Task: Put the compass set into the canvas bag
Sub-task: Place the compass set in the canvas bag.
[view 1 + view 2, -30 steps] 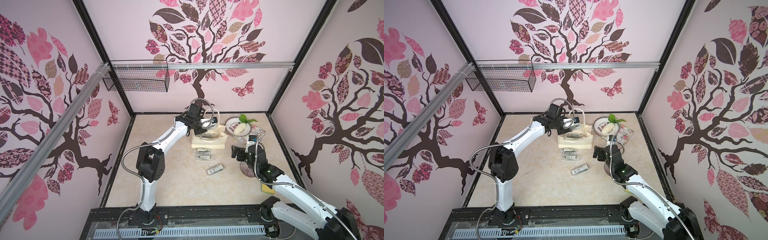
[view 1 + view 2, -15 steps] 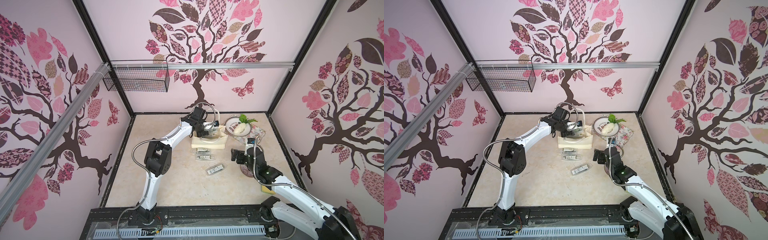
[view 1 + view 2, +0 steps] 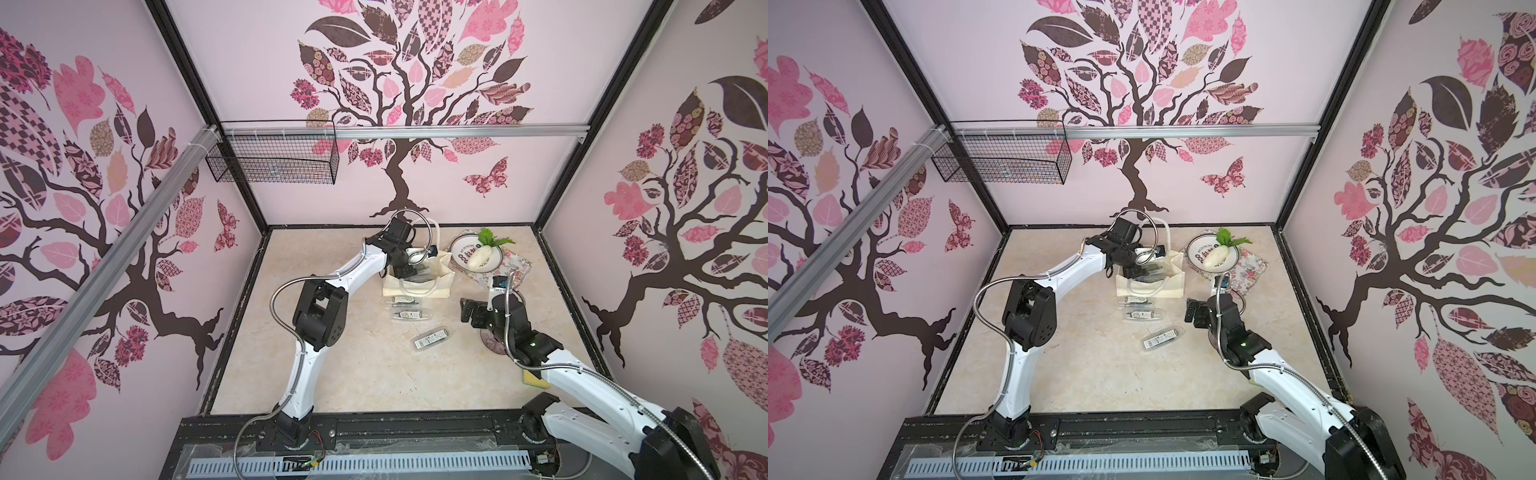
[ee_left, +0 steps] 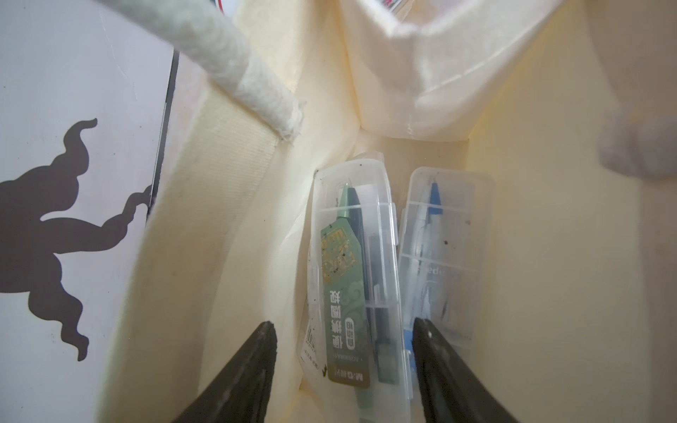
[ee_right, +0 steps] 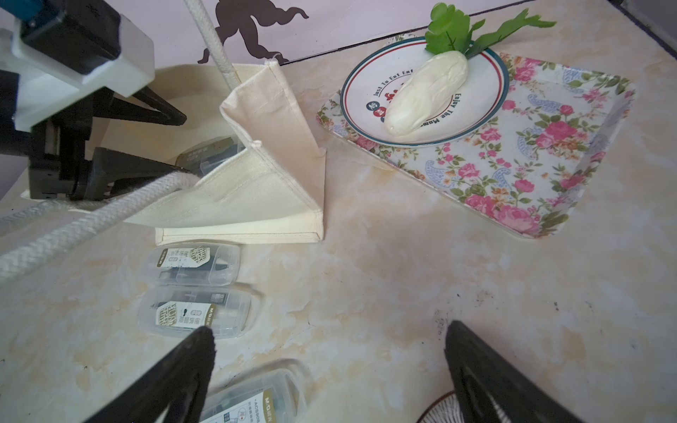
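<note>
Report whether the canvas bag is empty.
Not empty. In the canvas bag lie a green-labelled clear case and a second clear case, side by side.

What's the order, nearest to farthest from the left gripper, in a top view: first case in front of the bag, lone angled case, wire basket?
1. First case: just in front of the bag the left gripper is in.
2. Lone angled case: mid-table, nearer the robot's base.
3. Wire basket: hung on the back wall, left corner.
</note>
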Motion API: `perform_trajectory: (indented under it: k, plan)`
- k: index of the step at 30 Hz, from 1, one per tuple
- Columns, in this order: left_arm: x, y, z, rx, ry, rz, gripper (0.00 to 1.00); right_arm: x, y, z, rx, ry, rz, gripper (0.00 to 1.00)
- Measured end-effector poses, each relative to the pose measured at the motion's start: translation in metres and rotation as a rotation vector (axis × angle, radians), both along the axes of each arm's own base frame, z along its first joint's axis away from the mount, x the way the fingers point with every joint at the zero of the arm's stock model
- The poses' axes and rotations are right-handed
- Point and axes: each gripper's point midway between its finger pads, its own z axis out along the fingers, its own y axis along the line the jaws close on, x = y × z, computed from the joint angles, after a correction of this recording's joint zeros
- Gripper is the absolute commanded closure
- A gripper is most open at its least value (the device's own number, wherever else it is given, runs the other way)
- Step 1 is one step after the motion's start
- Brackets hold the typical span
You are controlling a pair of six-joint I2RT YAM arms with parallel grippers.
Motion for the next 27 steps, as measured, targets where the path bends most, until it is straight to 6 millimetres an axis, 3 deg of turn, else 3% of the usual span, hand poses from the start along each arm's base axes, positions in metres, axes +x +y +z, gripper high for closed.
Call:
perform_trajectory:
  k: [5,8,11,15,16,20,23,27]
  plan:
    - [0.004,-0.001,0.010,-0.011,-0.031,0.017,0.31,0.000,0.003,0.001,0.010,-0.001,0.012,0.00]
    - [0.004,-0.004,0.027,-0.038,-0.057,0.031,0.27,0.000,0.006,0.002,0.018,-0.004,0.031,0.00]
    - [0.001,-0.006,0.056,-0.080,-0.090,0.045,0.24,0.000,0.012,0.004,0.021,-0.013,0.063,0.00]
    - [-0.004,-0.006,0.114,-0.151,-0.185,0.075,0.18,0.001,0.021,0.011,0.014,-0.047,0.125,0.00]
    - [-0.005,-0.004,0.131,-0.167,-0.217,0.088,0.03,0.001,0.024,0.013,0.008,-0.059,0.151,0.00]
    - [-0.012,0.009,0.184,-0.224,-0.320,0.175,0.03,0.002,0.039,0.017,-0.032,-0.097,0.264,0.00]
    - [-0.019,0.024,0.207,-0.284,-0.355,0.283,0.03,0.001,0.050,0.014,-0.069,-0.110,0.343,0.00]
    - [-0.039,0.050,0.217,-0.404,-0.336,0.440,0.03,-0.007,0.071,0.003,-0.159,-0.120,0.479,0.00]
